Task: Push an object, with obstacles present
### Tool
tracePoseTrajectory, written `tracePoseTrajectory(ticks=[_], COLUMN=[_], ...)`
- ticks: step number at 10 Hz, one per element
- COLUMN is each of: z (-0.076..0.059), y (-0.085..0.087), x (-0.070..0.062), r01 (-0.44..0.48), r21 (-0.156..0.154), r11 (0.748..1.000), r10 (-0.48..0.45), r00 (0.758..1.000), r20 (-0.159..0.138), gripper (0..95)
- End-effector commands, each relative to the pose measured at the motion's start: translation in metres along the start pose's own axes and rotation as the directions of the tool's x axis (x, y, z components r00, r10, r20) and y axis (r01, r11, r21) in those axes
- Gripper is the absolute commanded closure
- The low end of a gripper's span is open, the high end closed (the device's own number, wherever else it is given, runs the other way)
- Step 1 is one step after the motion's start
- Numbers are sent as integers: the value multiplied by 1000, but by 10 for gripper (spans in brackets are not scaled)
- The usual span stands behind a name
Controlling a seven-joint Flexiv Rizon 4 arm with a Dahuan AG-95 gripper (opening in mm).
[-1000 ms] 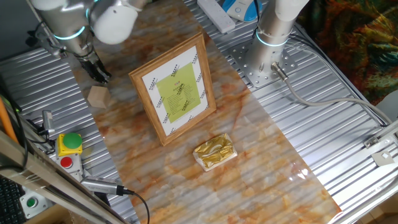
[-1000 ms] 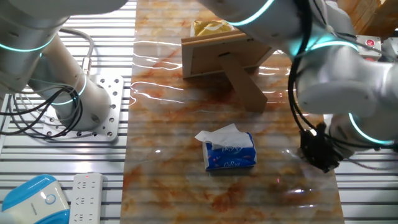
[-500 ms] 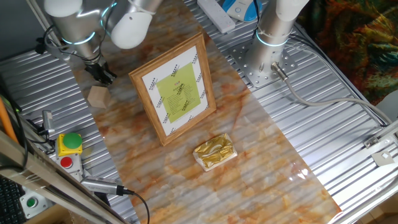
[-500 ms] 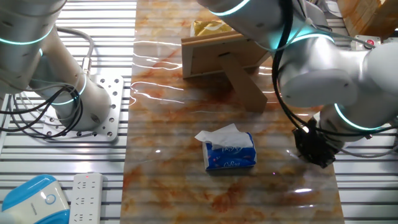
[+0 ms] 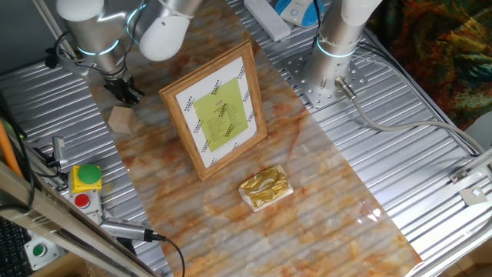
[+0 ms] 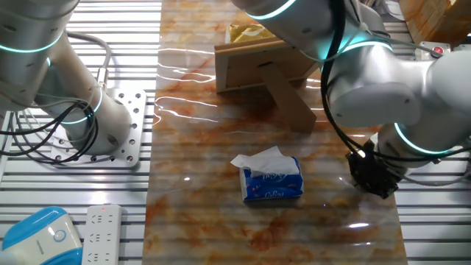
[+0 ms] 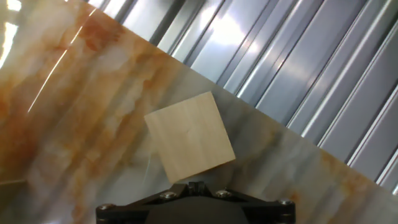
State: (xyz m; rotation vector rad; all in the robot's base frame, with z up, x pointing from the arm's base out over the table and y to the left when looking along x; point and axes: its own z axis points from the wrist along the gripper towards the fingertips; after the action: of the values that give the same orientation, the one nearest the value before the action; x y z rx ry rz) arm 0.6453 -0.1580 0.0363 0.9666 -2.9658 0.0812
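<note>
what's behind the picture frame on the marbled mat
A brown prop stand braces the picture frame; a blue tissue pack lies farther back. The mat under the frame is covered.

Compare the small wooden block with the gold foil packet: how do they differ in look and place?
The wooden block is plain, smooth, light tan and roughly cube-shaped; the gold foil packet is crinkled, shiny and flatter. The block lies beside the gripper, the packet far from it, past the picture frame. Both rest on the marbled mat.
</note>
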Motion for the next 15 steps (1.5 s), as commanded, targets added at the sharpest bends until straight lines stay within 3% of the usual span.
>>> tracePoseTrajectory(ticks=[1,5,9,15], z=[0,0,-2,-2], y=[0,-1,-6,-16], x=[0,0,-6,-10], r01=[59,106,163,215], r21=[18,39,58,62], r11=[998,994,985,975], r10=[-59,-106,-162,-215], r00=[998,994,987,977], r20=[1,3,-13,-4], gripper=[950,950,950,950])
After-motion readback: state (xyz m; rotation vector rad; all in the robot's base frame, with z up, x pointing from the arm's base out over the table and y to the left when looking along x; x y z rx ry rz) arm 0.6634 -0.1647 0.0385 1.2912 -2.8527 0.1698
